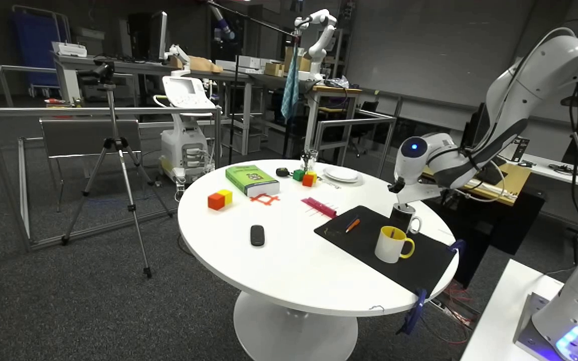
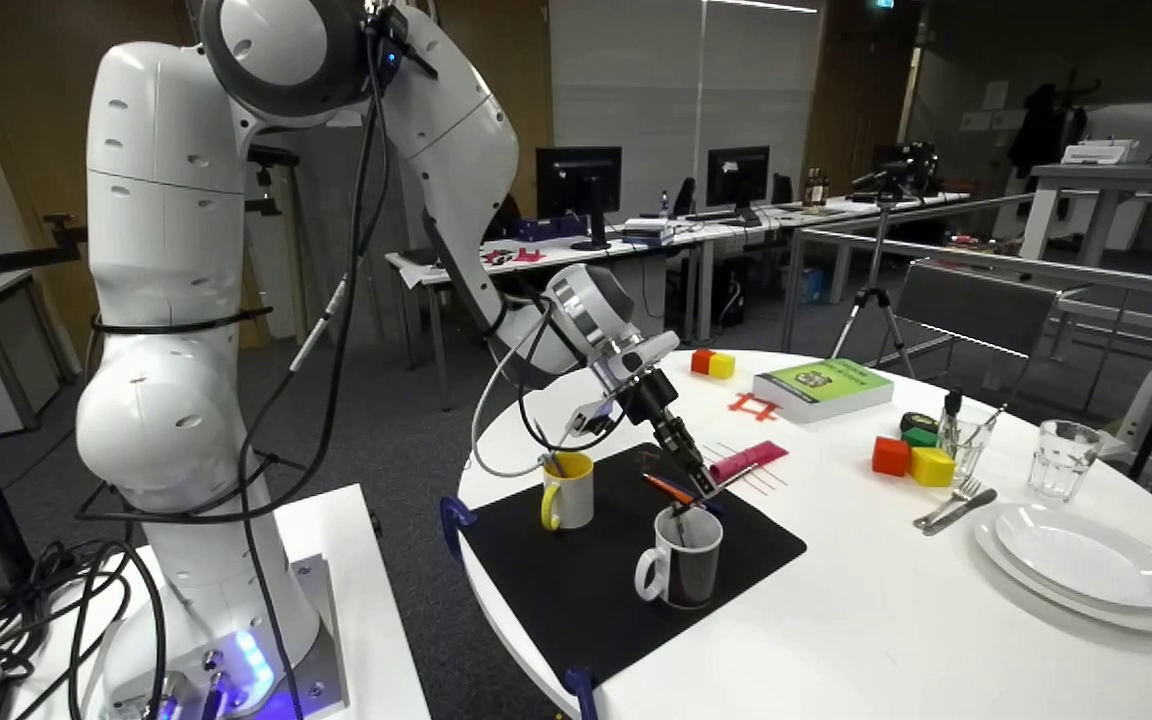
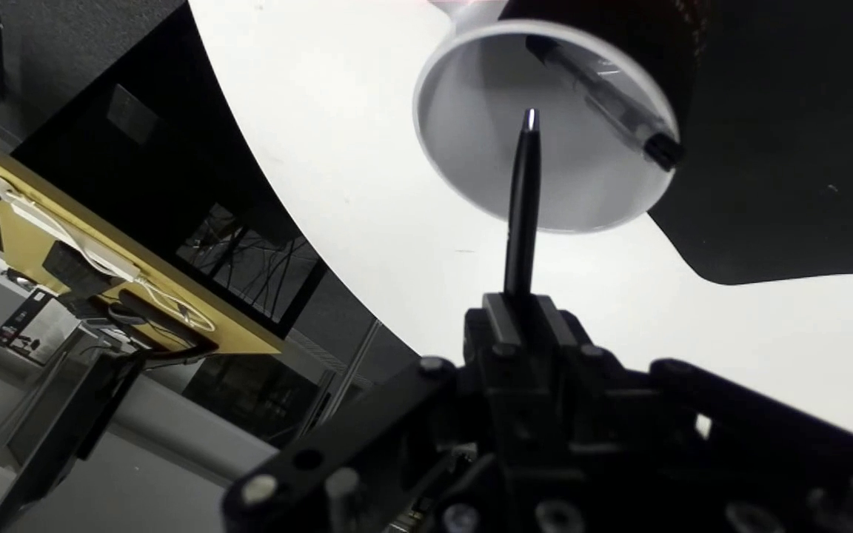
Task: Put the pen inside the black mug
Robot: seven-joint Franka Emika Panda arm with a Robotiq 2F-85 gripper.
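One black pen [image 3: 524, 200], pinched in the gripper [image 3: 521, 305], long axis running out toward the mouth of the upright black mug [image 2: 693, 570] just beyond, tip in line with the opening, passage past the rim indeterminable, an advance along that axis presumably next.

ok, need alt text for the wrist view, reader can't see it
The gripper holds a black pen, its silver tip seen against the white inside of the black mug. A second, clear-barreled pen leans inside the mug. White tabletop and a black mat show beyond.
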